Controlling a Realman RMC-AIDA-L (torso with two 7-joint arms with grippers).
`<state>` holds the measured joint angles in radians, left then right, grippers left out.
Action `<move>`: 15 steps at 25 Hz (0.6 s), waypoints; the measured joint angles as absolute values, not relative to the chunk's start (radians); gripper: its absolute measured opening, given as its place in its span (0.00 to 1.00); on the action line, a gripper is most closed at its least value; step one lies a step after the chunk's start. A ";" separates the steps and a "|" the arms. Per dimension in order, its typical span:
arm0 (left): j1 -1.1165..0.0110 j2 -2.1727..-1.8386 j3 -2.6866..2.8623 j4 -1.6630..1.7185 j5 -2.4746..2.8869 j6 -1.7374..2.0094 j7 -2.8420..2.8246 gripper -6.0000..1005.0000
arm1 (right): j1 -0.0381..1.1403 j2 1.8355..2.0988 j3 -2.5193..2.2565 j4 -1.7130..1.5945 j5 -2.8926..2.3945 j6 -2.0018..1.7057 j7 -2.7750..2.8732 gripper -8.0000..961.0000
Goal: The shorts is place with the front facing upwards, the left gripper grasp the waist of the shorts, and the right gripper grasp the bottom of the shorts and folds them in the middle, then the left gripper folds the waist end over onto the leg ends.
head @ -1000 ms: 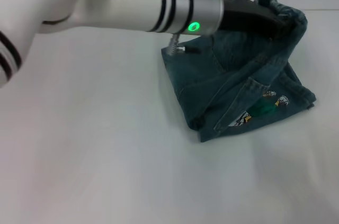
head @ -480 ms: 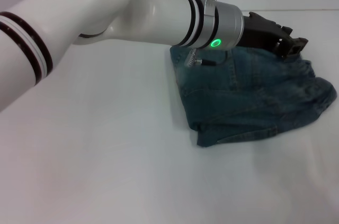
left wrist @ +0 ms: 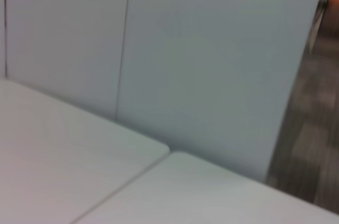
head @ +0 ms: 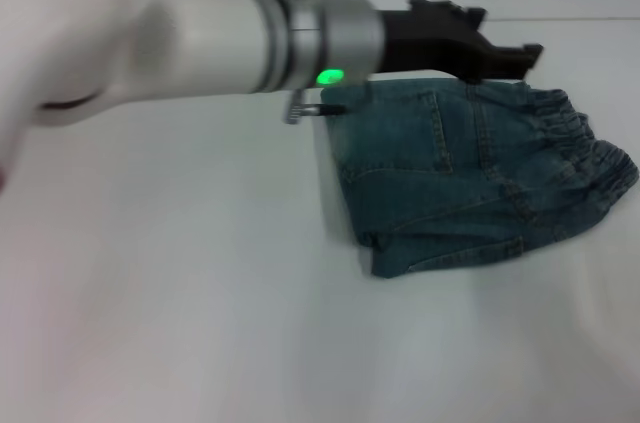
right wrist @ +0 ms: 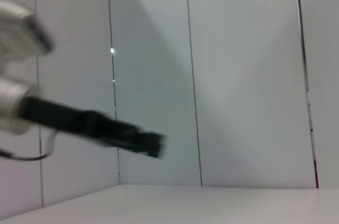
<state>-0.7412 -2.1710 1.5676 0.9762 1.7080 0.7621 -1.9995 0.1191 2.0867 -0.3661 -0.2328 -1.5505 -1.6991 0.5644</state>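
Observation:
The teal-blue denim shorts [head: 470,173] lie folded flat on the white table [head: 180,293], right of centre in the head view. The puckered elastic waist [head: 585,143] rests on top at the right end and covers the leg ends beneath it. My left gripper [head: 510,55] hovers above the far edge of the shorts on its silver wrist with a green light, and holds no cloth. The right wrist view shows that same left gripper [right wrist: 151,144] in the air against a wall. My right gripper is out of view.
Pale wall panels [left wrist: 212,49] stand behind the table, whose seam [left wrist: 122,181] runs across the left wrist view. A strip of dark floor [left wrist: 312,128] shows beside the wall.
The left gripper let go of the waist end, which dropped flat onto the leg end and covered the cartoon print. The arm then moved a little to the left.

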 joint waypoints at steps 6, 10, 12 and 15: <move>-0.524 -2.169 1.321 0.983 1.524 1.081 -1.729 0.75 | 0.139 2.086 -0.377 -0.327 -1.593 -1.672 0.687 0.01; -0.420 -2.165 1.159 0.878 1.454 1.299 -1.534 0.86 | 0.158 2.086 -0.377 -0.372 -1.616 -1.660 0.775 0.01; -0.370 -2.162 1.061 0.824 1.453 1.414 -1.435 0.89 | 0.168 2.086 -0.377 -0.401 -1.636 -1.659 0.833 0.14; -0.312 -2.158 0.972 0.766 1.461 1.502 -1.329 0.89 | 0.188 2.087 -0.378 -0.479 -1.710 -1.662 0.937 0.27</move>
<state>-0.3117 -2.1582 0.9717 0.7660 1.4611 1.5024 -1.3295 0.1883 2.0869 -0.3785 -0.4789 -1.7100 -1.6622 0.9369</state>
